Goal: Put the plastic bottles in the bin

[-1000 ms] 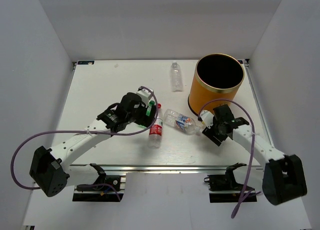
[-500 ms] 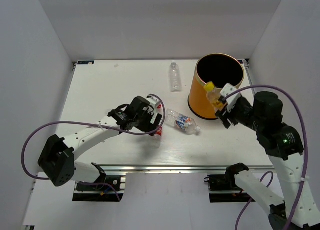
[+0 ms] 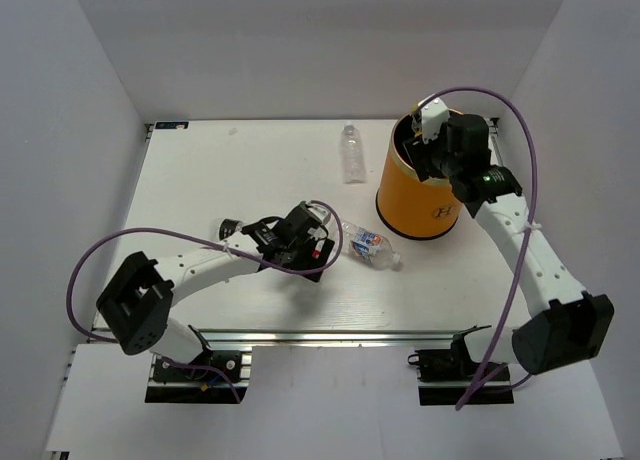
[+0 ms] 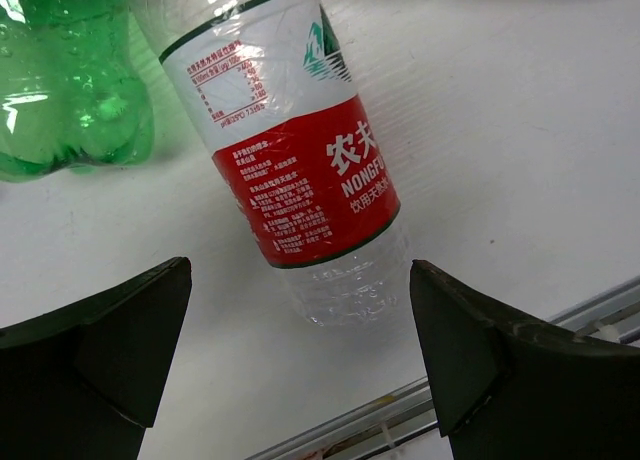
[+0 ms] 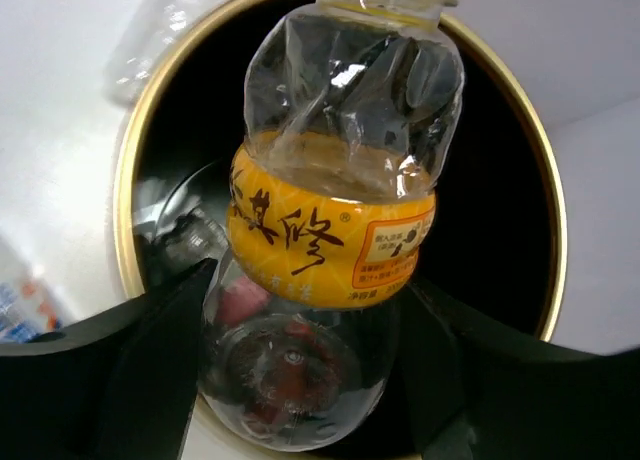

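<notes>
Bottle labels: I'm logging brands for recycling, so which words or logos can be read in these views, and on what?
"农夫" and "NONGF", both cut off at the label's edge: red-labelled bottle, left wrist view.
Fine print on that same label: too small to read.
Dark brush characters on the yellow-labelled bottle: not clearly legible.
Small dark logo on the bin: too small.
Label of the blue-labelled bottle: too small.

A white counter (image 3: 220,170) fills the middle of the top view, closed in by plain white walls (image 3: 320,40) on its left, far and right sides. A silver metal rail (image 3: 330,337) runs along its near edge. Small dark fittings sit at the far left corner (image 3: 170,126) and far right corner (image 3: 490,123).
</notes>
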Robot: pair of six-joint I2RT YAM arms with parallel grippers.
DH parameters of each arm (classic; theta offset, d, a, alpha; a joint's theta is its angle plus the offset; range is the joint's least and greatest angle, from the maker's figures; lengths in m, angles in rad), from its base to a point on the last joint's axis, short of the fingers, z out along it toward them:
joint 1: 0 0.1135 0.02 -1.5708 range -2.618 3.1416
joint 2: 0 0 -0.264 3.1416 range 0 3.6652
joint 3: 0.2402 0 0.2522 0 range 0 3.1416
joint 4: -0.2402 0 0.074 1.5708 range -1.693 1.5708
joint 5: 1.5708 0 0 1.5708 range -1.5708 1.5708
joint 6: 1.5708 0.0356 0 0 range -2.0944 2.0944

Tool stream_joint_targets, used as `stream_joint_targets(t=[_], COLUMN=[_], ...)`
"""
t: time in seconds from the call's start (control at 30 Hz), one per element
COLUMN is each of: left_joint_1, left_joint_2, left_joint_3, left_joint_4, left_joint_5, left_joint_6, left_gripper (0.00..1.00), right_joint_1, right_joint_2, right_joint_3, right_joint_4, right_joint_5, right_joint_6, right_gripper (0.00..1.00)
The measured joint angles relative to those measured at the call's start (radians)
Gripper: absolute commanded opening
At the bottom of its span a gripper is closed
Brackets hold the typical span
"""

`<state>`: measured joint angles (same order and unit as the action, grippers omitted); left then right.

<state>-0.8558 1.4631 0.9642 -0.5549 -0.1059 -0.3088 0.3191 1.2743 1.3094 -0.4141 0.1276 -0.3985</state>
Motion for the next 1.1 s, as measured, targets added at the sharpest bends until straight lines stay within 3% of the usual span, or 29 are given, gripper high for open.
stream_joint_targets(t=[0.03,0.27,0.73,0.8,0.9,0.93,1.03,1.07,1.1], left_joint_1=[-0.003,-0.028,-0.07,-0.076,-0.086,-0.092,-0.117,-0.129,-0.142], left_joint_2=[0.008,0.079,0.25,0.275,0.291,0.291,0.283,0.274,0.261], left_joint_3=[0.001,0.022,0.105,0.106,0.11,0.114,0.127,0.131,0.134], left_joint_4=[-0.002,-0.013,-0.012,-0.014,-0.019,-0.02,-0.027,-0.036,-0.046], left_joint_5=[-0.012,-0.049,-0.16,-0.174,-0.191,-0.195,-0.192,-0.188,-0.182], left_joint_6=[-0.007,-0.034,-0.106,-0.121,-0.142,-0.149,-0.157,-0.156,-0.162], left_gripper=[1.0,1.0,1.0,0.96,0.76,0.55,0.3,0.16,0.11], right_joint_1=[-0.008,-0.055,-0.077,-0.077,-0.077,-0.077,-0.077,-0.077,-0.077], right_joint_2=[0.027,0.004,-0.364,-0.401,-0.45,-0.464,-0.504,-0.516,-0.528], right_joint_3=[0.003,-0.01,-0.175,-0.196,-0.228,-0.237,-0.267,-0.277,-0.286], right_joint_4=[0.008,0.066,0.072,0.069,0.063,0.058,0.055,0.054,0.048], right_joint_5=[0.01,0.021,-0.161,-0.183,-0.206,-0.21,-0.217,-0.219,-0.222], right_joint_6=[0.003,0.026,0.077,0.078,0.078,0.077,0.071,0.071,0.07], right_gripper=[0.9,0.9,0.9,0.9,0.88,0.85,0.7,0.67,0.61])
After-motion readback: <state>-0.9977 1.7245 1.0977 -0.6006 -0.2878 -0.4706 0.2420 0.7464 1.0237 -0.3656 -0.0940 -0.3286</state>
